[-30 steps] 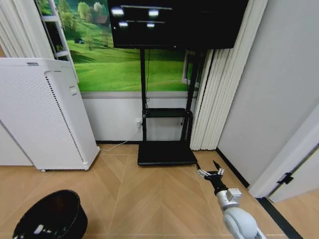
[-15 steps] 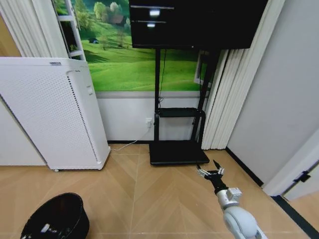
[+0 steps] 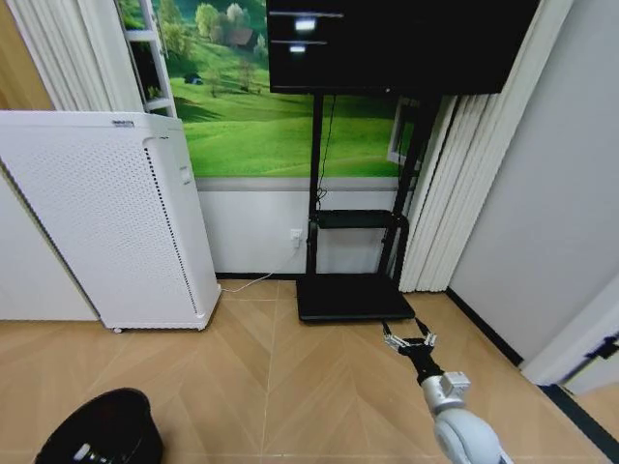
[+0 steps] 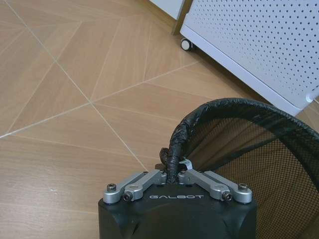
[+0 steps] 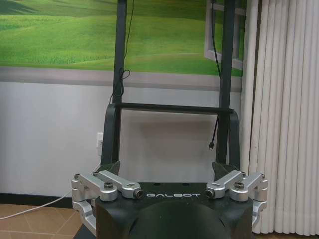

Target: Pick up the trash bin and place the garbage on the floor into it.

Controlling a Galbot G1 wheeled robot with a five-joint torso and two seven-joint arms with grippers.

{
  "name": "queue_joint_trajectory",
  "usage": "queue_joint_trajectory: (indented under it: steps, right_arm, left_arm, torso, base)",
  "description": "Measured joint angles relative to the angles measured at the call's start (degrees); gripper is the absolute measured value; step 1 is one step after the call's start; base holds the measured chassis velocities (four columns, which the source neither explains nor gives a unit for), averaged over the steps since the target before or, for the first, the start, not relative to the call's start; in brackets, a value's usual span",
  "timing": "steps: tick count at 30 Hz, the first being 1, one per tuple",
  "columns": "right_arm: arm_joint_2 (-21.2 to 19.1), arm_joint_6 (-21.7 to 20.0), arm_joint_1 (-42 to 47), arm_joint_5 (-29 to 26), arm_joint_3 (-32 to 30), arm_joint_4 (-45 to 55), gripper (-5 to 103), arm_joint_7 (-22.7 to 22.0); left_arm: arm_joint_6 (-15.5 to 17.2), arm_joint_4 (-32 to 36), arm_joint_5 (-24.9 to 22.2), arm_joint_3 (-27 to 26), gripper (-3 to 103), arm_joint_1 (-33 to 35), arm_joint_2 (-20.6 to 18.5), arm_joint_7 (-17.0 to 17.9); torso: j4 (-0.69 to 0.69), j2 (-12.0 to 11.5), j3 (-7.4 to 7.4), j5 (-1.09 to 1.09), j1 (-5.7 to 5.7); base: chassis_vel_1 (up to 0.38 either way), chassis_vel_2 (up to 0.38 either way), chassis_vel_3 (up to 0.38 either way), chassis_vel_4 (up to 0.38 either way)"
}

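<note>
The trash bin (image 3: 102,433), round black mesh, sits at the bottom left corner of the head view, just above the herringbone wood floor (image 3: 290,387). In the left wrist view my left gripper (image 4: 174,172) is shut on the bin's thick black rim (image 4: 234,105), and the mesh wall drops away beyond it. My right gripper (image 3: 408,340) is held out low in front of the TV stand, open and holding nothing; the right wrist view shows its fingers (image 5: 107,181) spread wide. The garbage is out of view.
A tall white perforated air purifier (image 3: 106,222) on casters stands at the left by the wall. A black TV stand (image 3: 348,295) with a flat base sits ahead, with a cable beside it. White curtains (image 3: 455,193) and a grey wall close the right side.
The whole head view has shifted: the camera has turned, so purifier and TV stand sit further right. The bin shows lower in the corner. Both grippers keep their states.
</note>
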State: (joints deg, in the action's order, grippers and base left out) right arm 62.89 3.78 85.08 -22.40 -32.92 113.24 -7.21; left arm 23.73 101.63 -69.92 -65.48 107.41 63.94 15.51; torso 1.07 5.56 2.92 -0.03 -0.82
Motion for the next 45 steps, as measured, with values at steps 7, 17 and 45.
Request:
queue_joint_trajectory:
  steps: [7, 17, 45]
  right_arm:
    - [-0.2, 0.6, 0.5, 0.0, -0.2, 0.0, 100, 0.4]
    - [-0.9, 1.5, 1.1, 1.0, -0.6, 0.4, 100, 1.7]
    - [-0.2, 2.8, 4.1, 1.8, -3.5, 2.0, 100, 2.2]
  left_arm:
    - [-0.1, -1.4, 1.1, 2.7, 4, -3.4, -0.7, 0.4]
    - [1.5, -1.7, 1.5, 3.8, 4, -5.1, -1.1, 1.9]
    - [-6.0, 0.8, 16.4, -6.0, 84, 0.2, -0.9, -14.0]
  torso:
    - [-0.01, 0.0, 0.00, 0.03, 0.00]
    - [-0.01, 0.0, 0.00, 0.04, 0.00]
    - [-0.02, 0.0, 0.00, -0.01, 0.00]
  base:
    - [0.000, 0.000, 0.000, 0.000]
    - [0.000, 0.000, 0.000, 0.000]
    - [0.000, 0.000, 0.000, 0.000]
